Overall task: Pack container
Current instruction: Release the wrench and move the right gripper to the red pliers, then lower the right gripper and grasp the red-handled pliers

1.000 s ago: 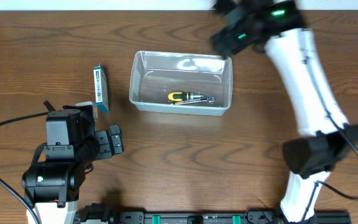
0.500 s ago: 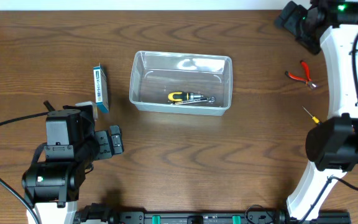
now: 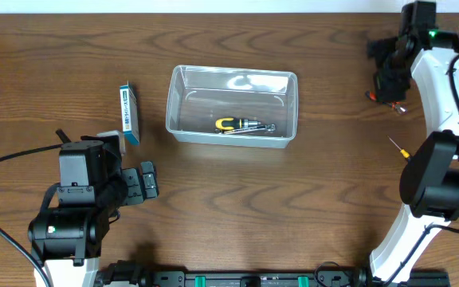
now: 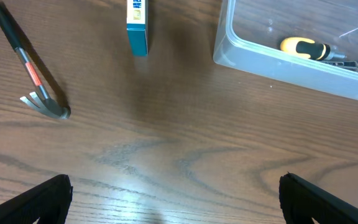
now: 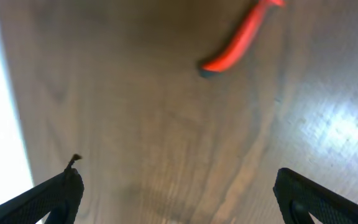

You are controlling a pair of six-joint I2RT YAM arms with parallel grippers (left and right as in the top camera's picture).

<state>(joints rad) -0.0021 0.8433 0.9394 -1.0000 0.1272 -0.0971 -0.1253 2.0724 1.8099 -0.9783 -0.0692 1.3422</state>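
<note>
The clear container (image 3: pixel 233 74) stands mid-table with a yellow-and-black tool (image 3: pixel 241 125) lying inside; both show in the left wrist view, the container (image 4: pixel 272 59) and the tool (image 4: pixel 316 50). My right gripper (image 3: pixel 386 78) is open and empty at the far right, just above red-handled pliers (image 3: pixel 399 108), which it partly hides. The right wrist view shows one red handle (image 5: pixel 241 37) ahead of the open jaws (image 5: pixel 179 193). My left gripper (image 3: pixel 146 181) is open and empty over bare table at the front left (image 4: pixel 176 199).
A small blue-and-white box (image 3: pixel 130 114) lies left of the container, also in the left wrist view (image 4: pixel 137 25). A hammer (image 4: pixel 33 74) lies left of the box. A thin yellow-handled screwdriver (image 3: pixel 399 147) lies near the right arm. The table's back edge is close behind the right gripper.
My right arm has swung from the container's back right corner to the far right and come down over the red pliers. The left arm has not moved.
</note>
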